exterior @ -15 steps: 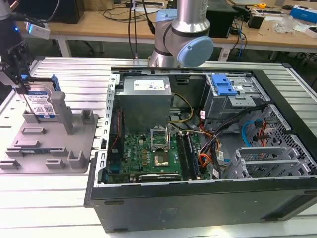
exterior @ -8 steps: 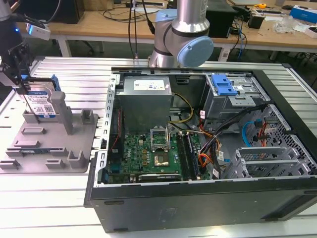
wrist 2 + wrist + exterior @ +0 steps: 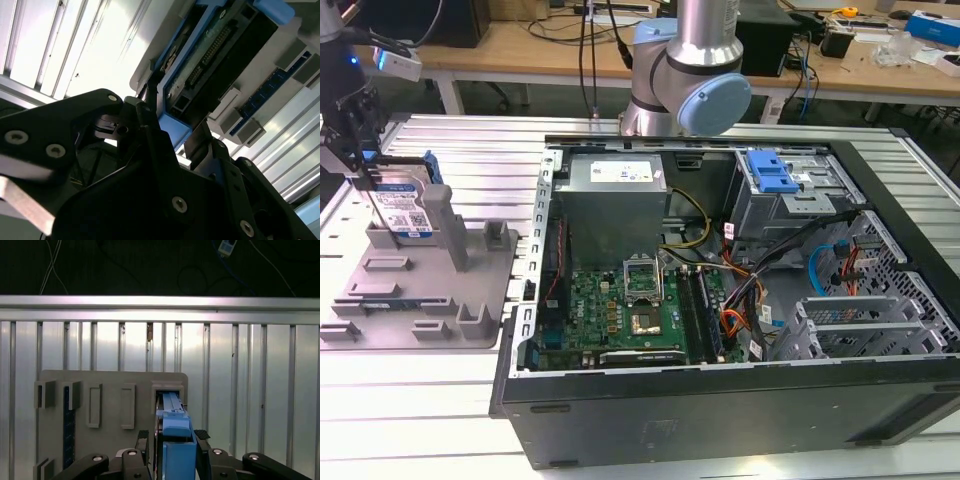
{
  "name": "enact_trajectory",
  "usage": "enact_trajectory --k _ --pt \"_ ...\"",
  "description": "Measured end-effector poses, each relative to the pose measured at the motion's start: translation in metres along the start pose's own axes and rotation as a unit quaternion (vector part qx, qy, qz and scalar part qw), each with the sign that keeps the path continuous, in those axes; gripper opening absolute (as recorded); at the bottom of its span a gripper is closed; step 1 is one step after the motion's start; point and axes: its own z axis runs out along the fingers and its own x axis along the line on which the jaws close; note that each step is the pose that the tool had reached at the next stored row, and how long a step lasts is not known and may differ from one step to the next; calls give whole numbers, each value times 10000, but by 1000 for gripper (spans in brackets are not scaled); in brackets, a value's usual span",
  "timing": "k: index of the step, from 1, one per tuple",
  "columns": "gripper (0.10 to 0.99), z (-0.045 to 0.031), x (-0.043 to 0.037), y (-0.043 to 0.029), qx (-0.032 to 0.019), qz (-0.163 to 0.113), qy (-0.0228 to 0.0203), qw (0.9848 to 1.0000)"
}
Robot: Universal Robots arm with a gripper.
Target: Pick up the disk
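The disk (image 3: 408, 208) stands on edge in a slot of the grey fixture plate (image 3: 420, 290) at the exterior view's left, its white-and-blue label facing outward. My gripper (image 3: 367, 180) reaches down onto it from above. In the first wrist view the two black fingers (image 3: 143, 440) flank the disk (image 3: 172, 407) at its blue rail, close against both sides, so my gripper (image 3: 172, 437) is shut on it. In the second wrist view the disk (image 3: 215, 45) shows its connector edge, with my gripper (image 3: 177, 110) around it. The disk still sits in the fixture plate (image 3: 110, 385).
An open computer case (image 3: 720, 300) fills the middle and right of the slatted metal table (image 3: 420, 420), with a blue latch (image 3: 770, 172) on its drive cage. The arm's base (image 3: 690, 70) rises behind the case. Upright grey posts (image 3: 450, 230) stand beside the disk.
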Motion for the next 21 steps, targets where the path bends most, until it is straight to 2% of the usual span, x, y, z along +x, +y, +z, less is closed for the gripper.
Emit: enact_trajectory --k 7,8,21 --pt "455 2 0 0 -1 19 0 10000" --pt "384 2 0 0 -1 21 0 10000" --pt "369 8 0 0 -2 41 -2 10000"
